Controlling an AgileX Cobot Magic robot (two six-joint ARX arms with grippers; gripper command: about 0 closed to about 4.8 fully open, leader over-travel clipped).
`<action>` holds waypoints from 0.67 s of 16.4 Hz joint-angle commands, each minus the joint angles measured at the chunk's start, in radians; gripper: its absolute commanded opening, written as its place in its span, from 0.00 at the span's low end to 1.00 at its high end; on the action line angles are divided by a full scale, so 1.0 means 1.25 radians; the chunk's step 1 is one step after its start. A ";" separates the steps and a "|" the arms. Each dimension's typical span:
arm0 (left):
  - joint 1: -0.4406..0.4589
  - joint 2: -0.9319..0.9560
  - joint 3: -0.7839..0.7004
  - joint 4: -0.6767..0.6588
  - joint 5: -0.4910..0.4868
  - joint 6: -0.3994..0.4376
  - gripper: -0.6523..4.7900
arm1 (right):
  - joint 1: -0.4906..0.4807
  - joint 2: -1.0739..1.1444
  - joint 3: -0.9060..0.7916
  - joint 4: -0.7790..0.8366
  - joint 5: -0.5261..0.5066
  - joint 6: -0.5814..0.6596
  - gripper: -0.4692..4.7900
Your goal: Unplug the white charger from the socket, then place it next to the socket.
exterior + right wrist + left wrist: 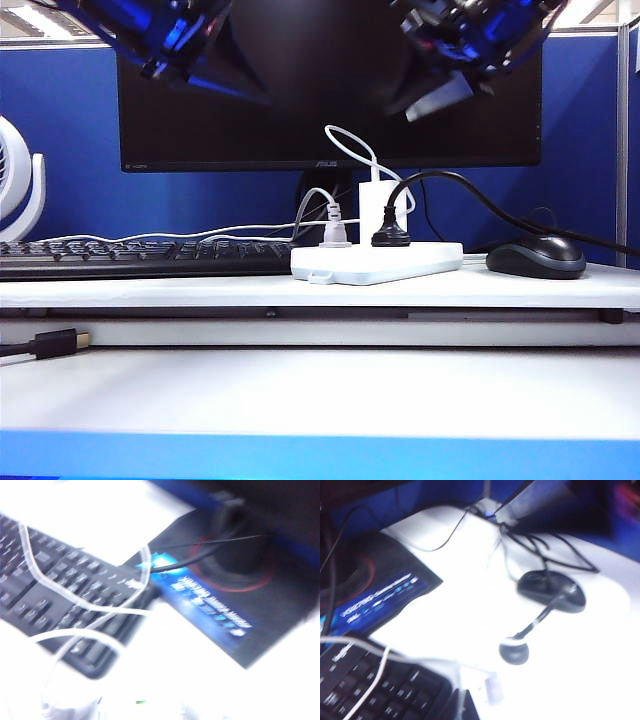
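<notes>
— Standing upright in the socket [378,263], the white charger [377,207] sits at the strip's middle, its thin white cable [352,148] looping above it. Do you see it?
— Yes. A round black plug [390,237] stands just in front of it, and a small grey-white plug [334,228] to the left on the same strip.
— What lies around the socket?
— A black keyboard [140,257] to the left, a black mouse [536,257] to the right, and a black monitor [330,90] behind, all on the white desk [320,292].
— And the arms?
— The left claw [165,45] hangs high at upper left, the right claw [450,60] high at upper right, both blurred and well above the charger.
— Wide or narrow?
— I cannot tell for either; neither wrist view shows its fingers.
</notes>
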 commanded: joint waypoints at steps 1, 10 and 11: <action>-0.001 0.012 0.004 -0.018 0.002 0.025 0.11 | 0.025 0.024 0.005 0.014 -0.006 -0.037 0.64; -0.002 0.023 0.004 -0.024 0.002 0.024 0.11 | 0.032 0.112 0.005 0.010 0.005 -0.054 0.63; -0.002 0.023 0.004 -0.023 0.002 0.024 0.11 | 0.032 0.112 0.005 0.007 0.005 -0.054 0.63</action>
